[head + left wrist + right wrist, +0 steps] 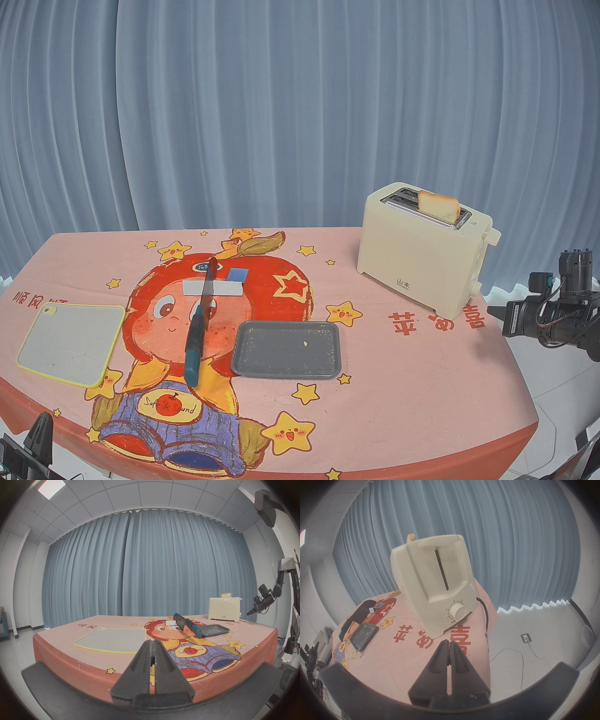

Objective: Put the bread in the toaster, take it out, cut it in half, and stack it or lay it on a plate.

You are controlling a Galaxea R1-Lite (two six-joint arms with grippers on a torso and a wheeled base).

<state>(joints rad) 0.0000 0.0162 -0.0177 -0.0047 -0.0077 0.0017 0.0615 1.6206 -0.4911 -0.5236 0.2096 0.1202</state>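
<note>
A slice of bread (439, 205) stands up out of a slot of the cream toaster (420, 257) at the table's back right. The toaster's lever (440, 541) is at the top of its track. A grey tray-shaped plate (287, 349) lies mid-table with crumbs on it. A knife (199, 322) with a teal handle rests with its blade over a white block (212, 287). A cutting board (70, 342) lies at the left. My right gripper (449, 648) is shut, off the table's right edge, facing the toaster's lever side. My left gripper (152, 652) is shut, low before the table's front left edge.
A small blue square (237, 274) lies beside the white block. The toaster's cable (485, 612) runs off the table's edge to the floor. The pink printed cloth (400, 387) is bare at the front right. A blue curtain hangs behind the table.
</note>
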